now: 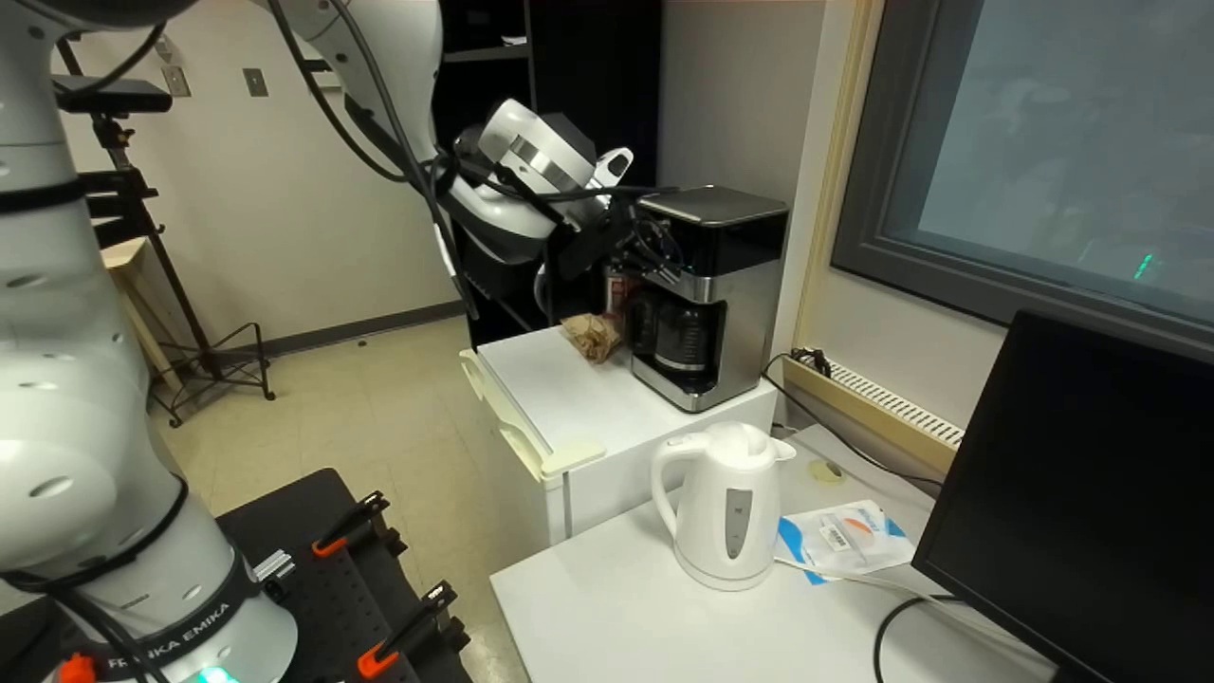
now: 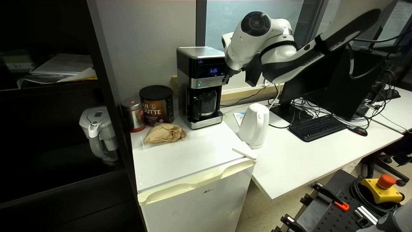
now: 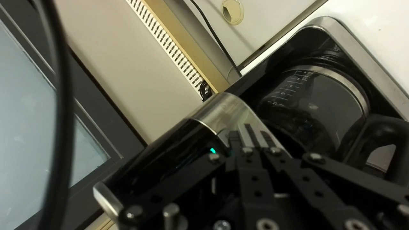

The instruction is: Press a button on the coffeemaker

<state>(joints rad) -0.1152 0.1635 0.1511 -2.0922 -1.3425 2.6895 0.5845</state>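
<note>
The coffeemaker point(image 1: 749, 327) is a black and silver boxy machine with a flat grey top and a dark glass carafe point(image 1: 683, 337). It stands upright on the small white fridge. In an exterior view, its black front panel point(image 2: 201, 69) shows blue digits, and a green-lit round button point(image 2: 199, 84) sits on the silver band below. My gripper point(image 2: 226, 79) is at the opposite end of that band from this button. In the wrist view, the shut, empty fingers point(image 3: 248, 139) lie before the silver band point(image 3: 220, 111), close to a small cyan light point(image 3: 212, 150). I cannot tell if they touch.
A white kettle point(image 1: 726, 512) stands on the white table beside the fridge point(image 2: 180, 158). A crumpled paper bag point(image 2: 164, 132), a coffee can point(image 2: 156, 108) and a metal tin point(image 2: 133, 116) sit beside the coffeemaker. A window and wall are behind it. A monitor point(image 1: 1072, 493) stands on the table.
</note>
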